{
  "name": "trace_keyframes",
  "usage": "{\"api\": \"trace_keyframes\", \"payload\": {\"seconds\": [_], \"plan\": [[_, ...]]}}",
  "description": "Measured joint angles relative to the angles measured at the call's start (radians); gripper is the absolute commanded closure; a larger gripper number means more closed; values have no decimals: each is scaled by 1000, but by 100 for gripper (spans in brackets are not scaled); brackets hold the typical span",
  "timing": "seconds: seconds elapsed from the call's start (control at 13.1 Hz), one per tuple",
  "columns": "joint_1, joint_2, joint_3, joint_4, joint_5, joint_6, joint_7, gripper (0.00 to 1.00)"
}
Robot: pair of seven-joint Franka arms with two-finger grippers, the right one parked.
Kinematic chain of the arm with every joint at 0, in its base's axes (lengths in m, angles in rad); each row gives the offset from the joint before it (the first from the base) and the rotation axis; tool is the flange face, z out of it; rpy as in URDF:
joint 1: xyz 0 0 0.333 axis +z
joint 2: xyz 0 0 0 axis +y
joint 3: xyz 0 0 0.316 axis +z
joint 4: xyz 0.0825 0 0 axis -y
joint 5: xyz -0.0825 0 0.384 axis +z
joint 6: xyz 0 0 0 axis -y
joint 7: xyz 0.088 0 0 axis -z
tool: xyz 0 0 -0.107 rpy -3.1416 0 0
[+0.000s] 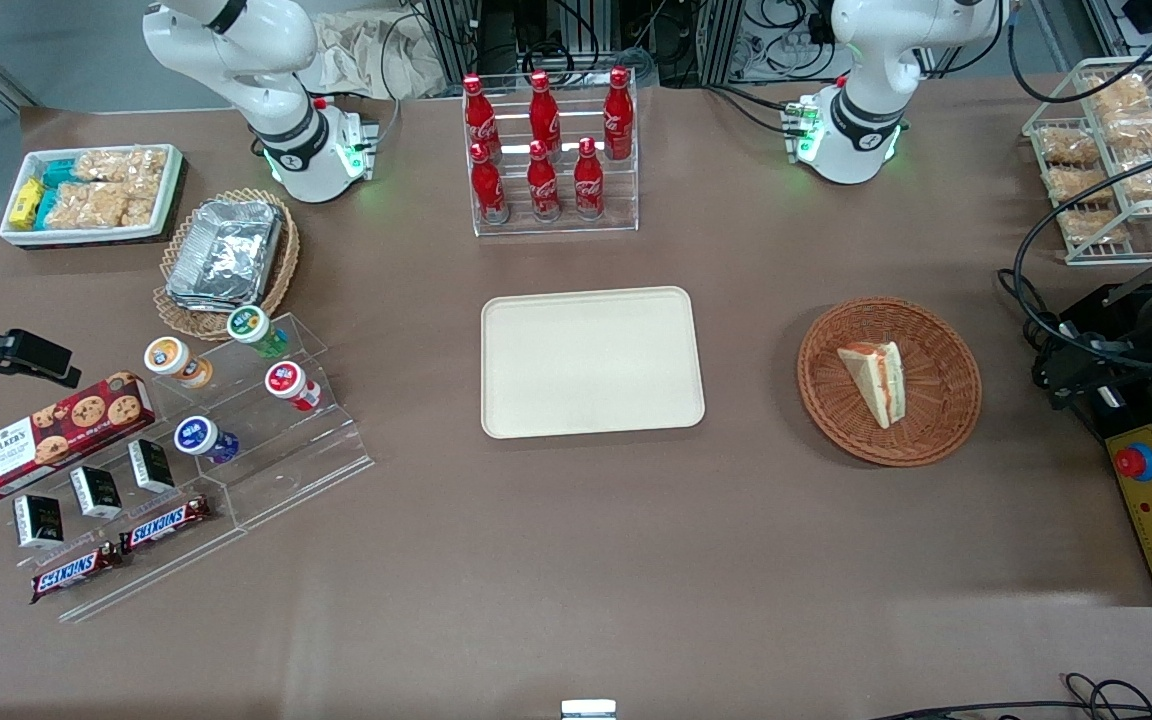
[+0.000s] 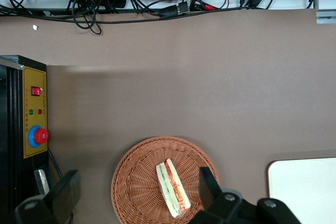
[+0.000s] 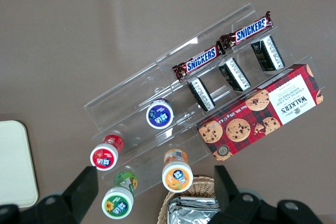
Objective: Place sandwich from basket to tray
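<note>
We see sandwich [image 1: 876, 381] lying in basket [image 1: 889, 381] | tray [image 1: 591, 361] beside it | gripper [image 2: 139, 192] spread wide above basket, grasping nothing

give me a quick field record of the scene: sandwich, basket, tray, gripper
sandwich: triangular white-bread wedge with orange-red and green filling, lying in the basket
basket: round reddish-brown woven wicker basket, toward the working arm's end of the table
tray: flat rectangular cream-beige plastic tray, nothing on it, apart from the basket
gripper: left arm's gripper open, above the basket, not touching the sandwich
task state: sandwich not yet picked
</note>
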Motion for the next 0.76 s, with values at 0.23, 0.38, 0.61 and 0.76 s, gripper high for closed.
{"api": "trace_keyframes", "payload": {"seconds": [0.23, 0.38, 0.61, 0.76], "plan": [[0, -2, -2, 0, 0, -8, 0, 0], [-1, -3, -2, 0, 0, -34, 0, 0], [-1, -18, -2, 0, 0, -106, 0, 0], [0, -37, -1, -8, 0, -126, 0, 0]]}}
